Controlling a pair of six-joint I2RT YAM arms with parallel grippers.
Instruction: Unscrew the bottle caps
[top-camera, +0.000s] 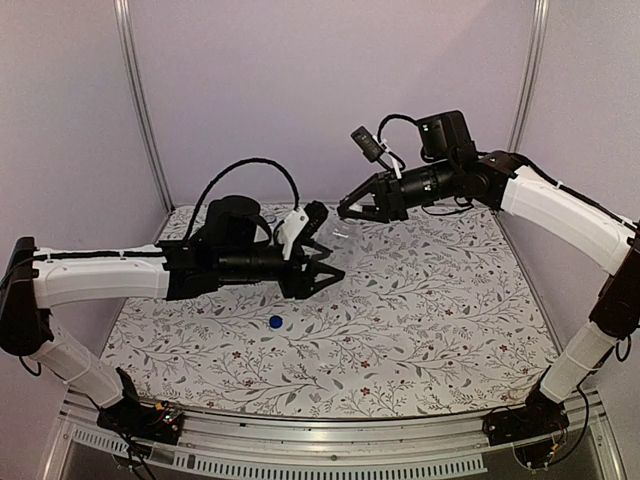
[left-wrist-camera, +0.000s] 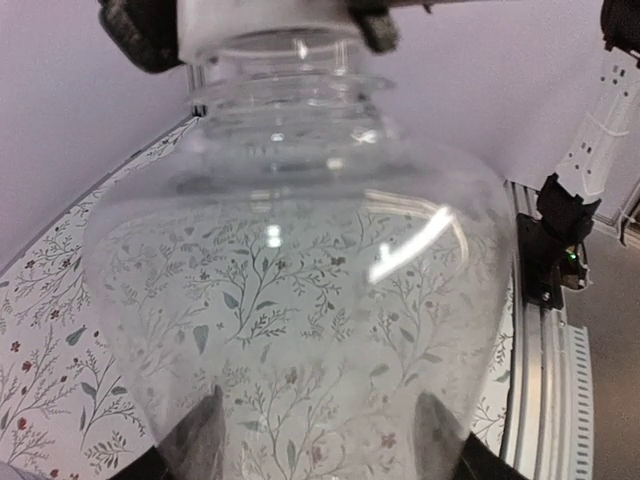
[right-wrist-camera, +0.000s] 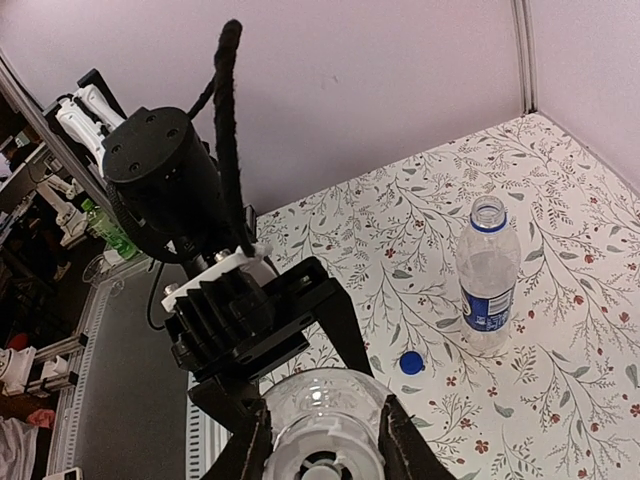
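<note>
Right gripper (top-camera: 345, 212) clamps white cap (right-wrist-camera: 325, 452); left gripper (left-wrist-camera: 320, 438) straddles plain bottle (left-wrist-camera: 290, 280), grip unclear. Blue cap (top-camera: 275, 322), uncapped Pepsi bottle (right-wrist-camera: 488, 280) on floral table (top-camera: 430, 320); lilac walls (top-camera: 300, 90).

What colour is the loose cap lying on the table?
The cap is bright blue, clearest in the right wrist view.
</note>
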